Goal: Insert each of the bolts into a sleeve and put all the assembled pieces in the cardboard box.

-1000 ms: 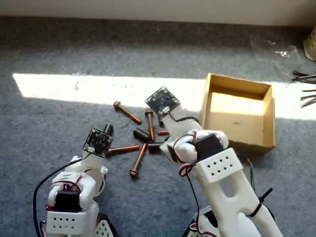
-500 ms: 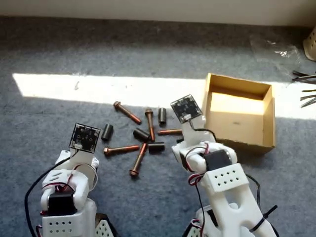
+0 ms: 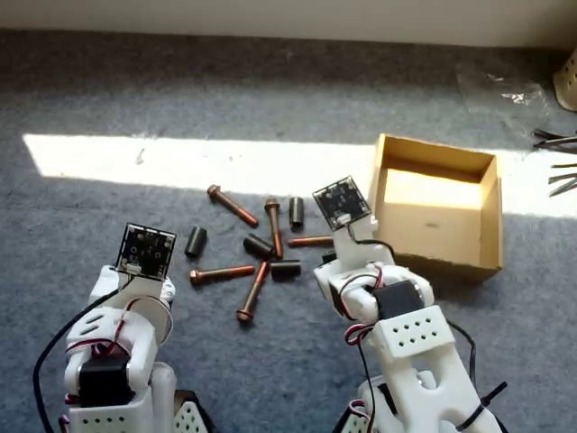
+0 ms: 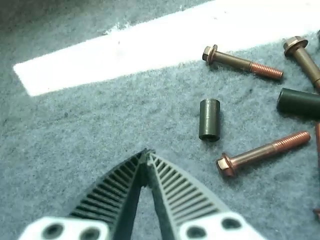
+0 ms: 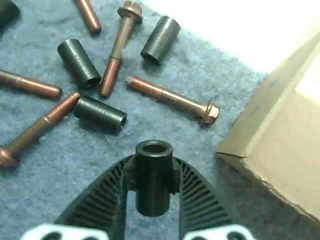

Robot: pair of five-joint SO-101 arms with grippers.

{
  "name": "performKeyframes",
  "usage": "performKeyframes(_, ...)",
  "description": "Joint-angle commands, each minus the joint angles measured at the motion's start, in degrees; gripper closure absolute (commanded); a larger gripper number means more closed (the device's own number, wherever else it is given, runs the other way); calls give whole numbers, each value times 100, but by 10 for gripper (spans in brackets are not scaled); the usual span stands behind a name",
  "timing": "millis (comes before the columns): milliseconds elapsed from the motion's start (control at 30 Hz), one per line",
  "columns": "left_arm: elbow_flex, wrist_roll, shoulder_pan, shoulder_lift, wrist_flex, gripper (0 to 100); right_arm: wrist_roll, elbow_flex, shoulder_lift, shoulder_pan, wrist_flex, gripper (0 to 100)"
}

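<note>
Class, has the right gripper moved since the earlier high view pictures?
Yes. The right gripper, shut on a sleeve, has shifted toward the cardboard box.

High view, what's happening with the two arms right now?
The right gripper is shut on a sleeve, close to the cardboard box. The left gripper is shut and holds nothing, above the carpet beside a loose sleeve. The bolts lie loose on the carpet, none in a sleeve, and nothing shows inside the box.

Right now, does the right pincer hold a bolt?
No, the right pincer is shut on a dark sleeve, with its hollow end showing between the fingers.
</note>
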Motion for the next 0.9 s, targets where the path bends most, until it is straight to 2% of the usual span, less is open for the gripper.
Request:
performKeyframes(0,-593,-18,31,347,-79,992,-44,31,-136,57,-127,995)
performKeyframes(167,-1543,-44,611,2062,-70,992,-62,57,-145,84,-127,995)
performKeyframes(233,-1956,-62,884,2941,-97,992,-290,48,-145,101,-127,995)
performKeyframes(367,-2642,-624,1305,4576,-114,992,-554,31,-145,418,-127,995)
performKeyframes(700,-3960,-756,1376,7073,-396,992,-571,40,-145,611,-136,995)
performKeyframes(867,-4180,-2365,1385,7829,-396,992,-554,66,-145,620,-268,995)
